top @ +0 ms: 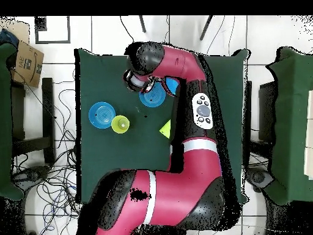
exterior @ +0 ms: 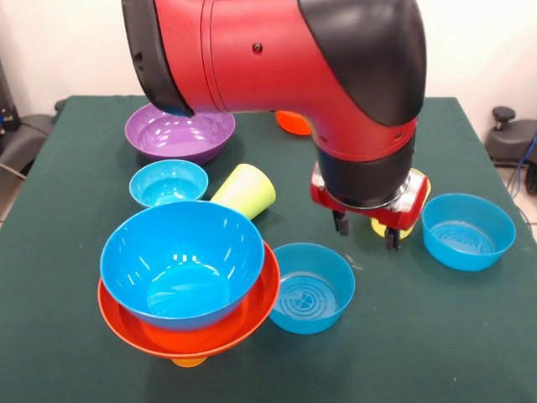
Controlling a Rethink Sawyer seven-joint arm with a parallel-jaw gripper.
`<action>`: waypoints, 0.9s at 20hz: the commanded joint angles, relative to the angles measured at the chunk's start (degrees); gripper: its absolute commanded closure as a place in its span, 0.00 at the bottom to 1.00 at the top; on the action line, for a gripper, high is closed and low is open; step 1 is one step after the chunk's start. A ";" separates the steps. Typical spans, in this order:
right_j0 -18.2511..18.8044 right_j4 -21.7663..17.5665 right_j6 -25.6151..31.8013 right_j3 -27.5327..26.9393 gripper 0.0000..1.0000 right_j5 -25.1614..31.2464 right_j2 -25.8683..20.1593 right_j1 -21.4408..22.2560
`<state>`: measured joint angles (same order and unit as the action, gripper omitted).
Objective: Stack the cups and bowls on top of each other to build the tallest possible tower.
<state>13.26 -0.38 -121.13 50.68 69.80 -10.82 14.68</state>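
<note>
The tower stands at the front left: a large blue bowl (exterior: pixel 180 260) nested in a wider orange bowl (exterior: pixel 197 337) over an orange cup (exterior: pixel 189 362). My gripper (exterior: pixel 366 231) hangs open and empty above the table, in front of the pale yellow cup (exterior: pixel 421 189), which stands upright apart from it in the overhead view (top: pixel 120 124). A medium blue bowl (exterior: pixel 312 288) sits just left of and below the gripper, another (exterior: pixel 467 231) to its right. The lime green cup (exterior: pixel 245 191) lies on its side. In the overhead view the gripper (top: pixel 137 79) is beside a blue bowl (top: pixel 153 96).
A large purple bowl (exterior: pixel 179 133) and a small blue bowl (exterior: pixel 168 182) sit at the back left. A small orange bowl (exterior: pixel 292 123) shows partly behind the arm. The green table (exterior: pixel 419 336) has bare cloth at the front right.
</note>
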 commanded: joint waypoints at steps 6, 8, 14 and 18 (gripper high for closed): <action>-1.75 -2.82 7.17 0.41 0.00 3.23 -3.64 3.49; -1.90 -2.62 5.96 2.07 0.00 2.43 -3.14 4.60; -1.54 -0.51 5.42 6.79 0.00 4.62 -3.77 7.98; -1.42 0.86 4.54 8.87 0.00 3.77 -4.51 8.47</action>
<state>12.74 0.62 -121.13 52.41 72.15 -11.00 21.63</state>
